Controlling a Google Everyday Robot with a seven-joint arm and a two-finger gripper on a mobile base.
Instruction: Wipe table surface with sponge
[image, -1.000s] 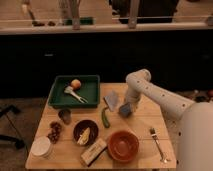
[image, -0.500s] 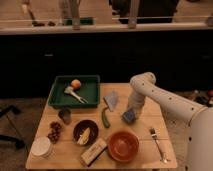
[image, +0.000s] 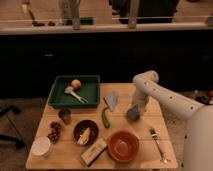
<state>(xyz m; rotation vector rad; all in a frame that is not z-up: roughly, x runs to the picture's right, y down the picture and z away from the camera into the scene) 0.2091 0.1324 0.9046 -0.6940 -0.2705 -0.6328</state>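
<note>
A: Sponge (image: 132, 113) location?
B: Right of centre on the table surface (image: 70, 152), just beyond the orange bowl (image: 123, 145).
A: The gripper (image: 135, 108)?
B: Directly over the sponge, touching it; finger opening cannot be told.

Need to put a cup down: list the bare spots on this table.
Bare table: between sponge, orange bowl and fork; also the far right strip behind the gripper, which sits at the sponge. Crowded: the left half, with green tray, dark bowl, white cup and tan block.
</note>
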